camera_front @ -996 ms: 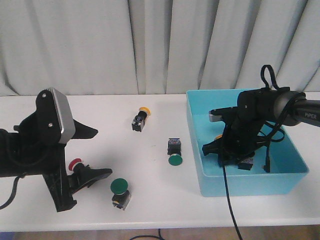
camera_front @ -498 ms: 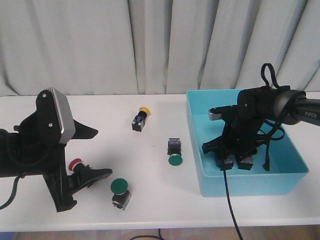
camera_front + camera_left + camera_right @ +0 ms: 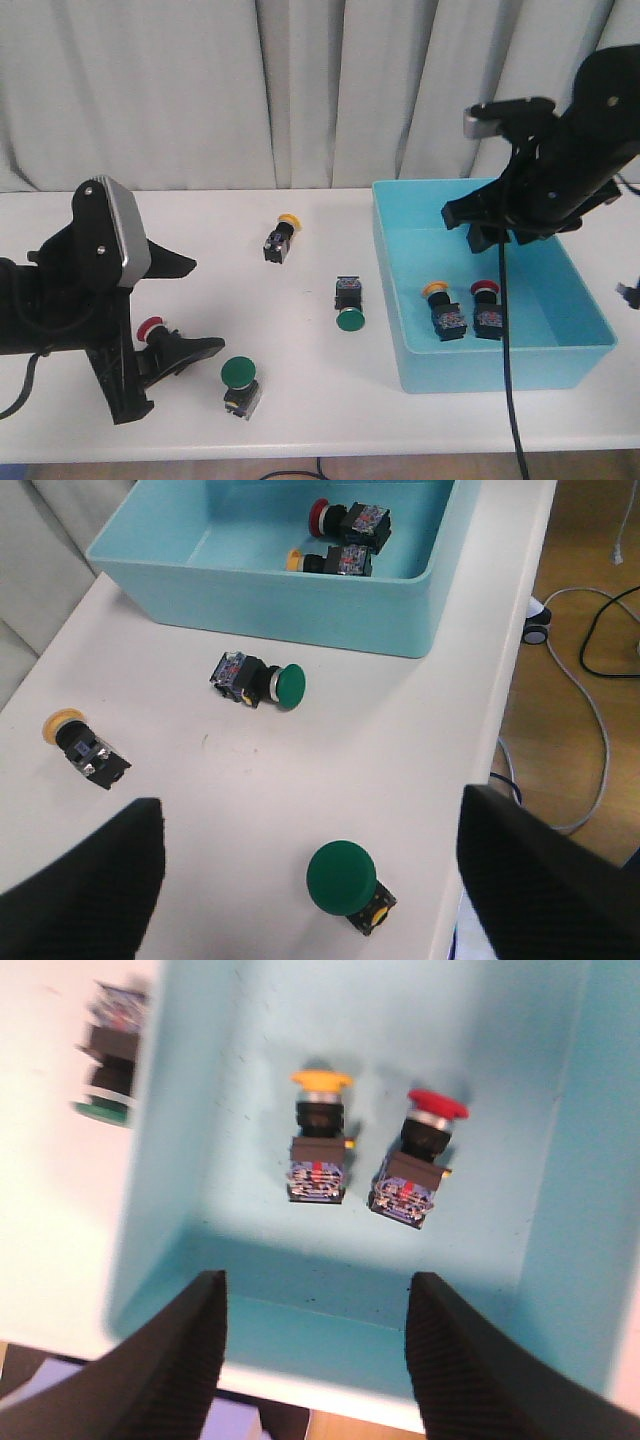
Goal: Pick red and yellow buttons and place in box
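Your right gripper (image 3: 315, 1350), fingers spread and empty, hangs over the box (image 3: 400, 300). Left gripper (image 3: 310, 880), also spread: steer toward the yellow button (image 3: 282, 236) at twelve o'clock on the table (image 3: 300, 420).

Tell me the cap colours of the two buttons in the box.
One yellow, one red; the right wrist view shows them best.

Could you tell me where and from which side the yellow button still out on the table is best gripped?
Grip the yellow button across its black block body, coming from above. It lies on its side, so the flat flanks face the fingers; the domed cap would likely slip.
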`<state>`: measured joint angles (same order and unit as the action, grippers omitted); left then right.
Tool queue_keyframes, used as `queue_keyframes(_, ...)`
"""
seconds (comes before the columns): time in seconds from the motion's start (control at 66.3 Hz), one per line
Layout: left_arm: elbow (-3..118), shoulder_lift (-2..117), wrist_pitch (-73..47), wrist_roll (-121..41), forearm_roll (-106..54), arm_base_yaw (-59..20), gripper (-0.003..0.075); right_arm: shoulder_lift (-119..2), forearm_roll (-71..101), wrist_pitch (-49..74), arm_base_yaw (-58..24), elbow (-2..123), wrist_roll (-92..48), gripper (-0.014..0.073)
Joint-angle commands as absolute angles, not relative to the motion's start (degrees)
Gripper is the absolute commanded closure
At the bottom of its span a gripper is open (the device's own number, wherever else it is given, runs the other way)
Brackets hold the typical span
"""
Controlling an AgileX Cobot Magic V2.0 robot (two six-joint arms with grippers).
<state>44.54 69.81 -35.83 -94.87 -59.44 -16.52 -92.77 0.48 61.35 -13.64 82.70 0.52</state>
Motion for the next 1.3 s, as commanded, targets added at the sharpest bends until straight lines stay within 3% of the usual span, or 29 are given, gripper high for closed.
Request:
queue_keyframes(0.0, 45.9, 68.7, -35.7, -94.3, -62.0, -16.6, 0.0141, -84.1, 0.0, 61.1, -15.8, 84.4, 0.0, 0.0214)
queue_keyframes(0.196, 45.9, 68.7, -35.6, -90.6, -62.0, -16.6, 0.0141, -74.2, 0.0, 62.5, -20.3, 82.2, 0.0, 0.0214)
queue_keyframes(0.558, 45.9, 68.7, -35.7, -74.5, -62.0, -16.6, 0.0145, -51.7, 0.0, 40.1, -20.2, 50.1, 0.5, 0.0214)
queue_keyframes(0.799, 45.9, 68.7, -35.6, -71.3, -62.2, -16.6, 0.0164, -45.7, 0.0, 36.4, -20.2, 43.8, 0.5, 0.0214)
queue_keyframes(0.95, 45.9, 68.7, -34.9, -66.8, -62.4, -16.6, 0.0301, -45.6, 0.0, 36.7, -20.2, 43.8, 0.5, 0.0267)
queue_keyframes(1.222, 45.9, 68.7, -35.1, -66.8, -62.4, -16.6, 0.0713, -45.6, 0.0, 36.8, -20.2, 43.8, 0.5, 0.0477)
queue_keyframes(1.282, 45.9, 68.7, -35.2, -66.8, -62.4, -16.6, 0.0729, -45.6, 0.3, 36.8, -20.2, 43.8, 0.5, 0.0520)
